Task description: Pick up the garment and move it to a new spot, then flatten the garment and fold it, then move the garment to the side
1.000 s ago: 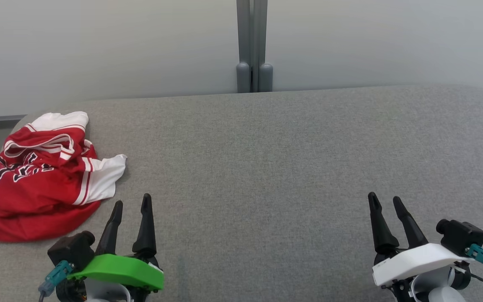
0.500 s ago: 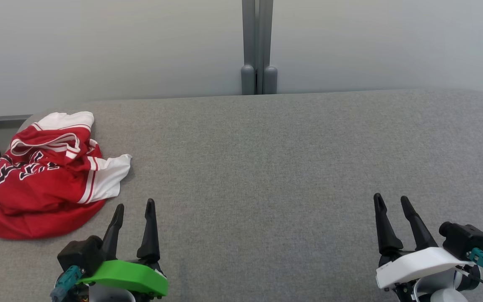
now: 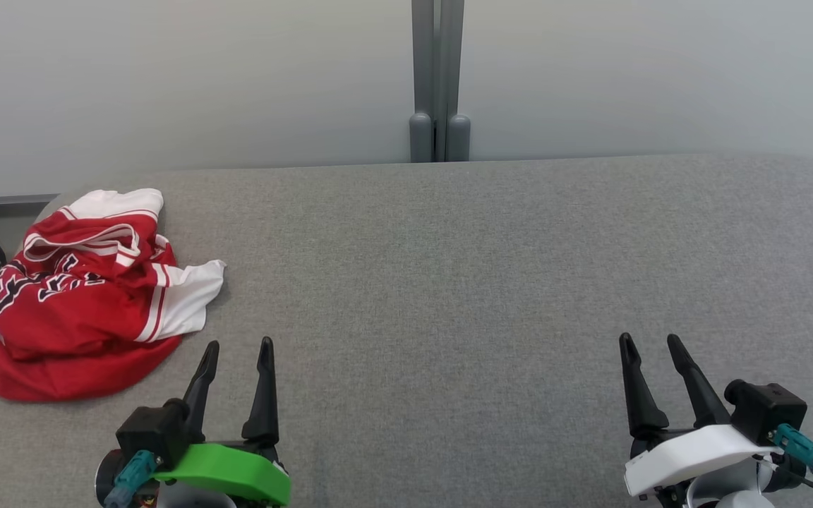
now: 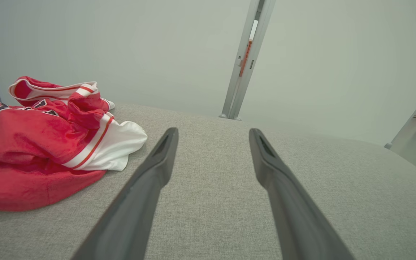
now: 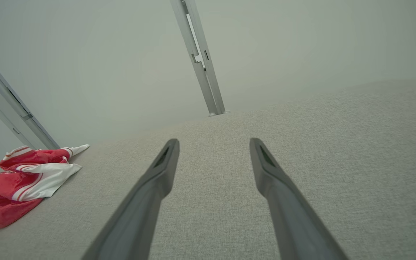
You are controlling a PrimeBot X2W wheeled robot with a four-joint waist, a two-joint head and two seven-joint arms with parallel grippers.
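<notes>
Our head camera shifts; red jersey (image 3: pixel 82 303) lies crumpled, untouched on bench (image 3: pixel 449 282); left pincer (image 3: pixel 238 342), right pincer (image 3: pixel 649 338) wide, empty; all steps remain.

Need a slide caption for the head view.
Crumpled red-and-white jersey far left on the grey fabric surface; left gripper and right gripper open, empty, near the front.

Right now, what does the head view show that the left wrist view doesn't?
Head view: the open right hand and the green cover behind the left hand. Left wrist view: an orange strip in the post. Both: the crumpled red-and-white garment on the grey fabric surface, the left hand's open fingers, the grey post.
</notes>
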